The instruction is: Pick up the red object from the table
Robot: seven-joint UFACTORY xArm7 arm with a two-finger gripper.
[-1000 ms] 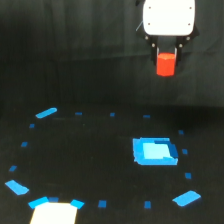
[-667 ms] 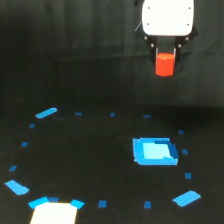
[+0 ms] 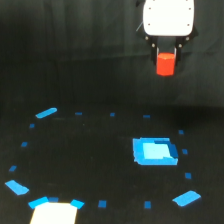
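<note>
Hanging high above the table (image 3: 75, 150), the red object (image 3: 165, 64) sits clamped in the gripper (image 3: 166, 56), its upper part tucked between the dark fingers (image 3: 156, 52) and its lower part sticking out below them. The gripper is closed on the block, under the white body of the arm (image 3: 168, 18). The block is clear of the surface, well apart from everything lying on it. Below the block, slightly toward the exterior view's left, lies a flat blue square piece (image 3: 154, 151) on the black surface. Small blue tape marks (image 3: 112, 115) form a ring that runs around and past that square. Far from the block, at the bottom edge on the exterior view's left, sits a white patch (image 3: 55, 213).
</note>
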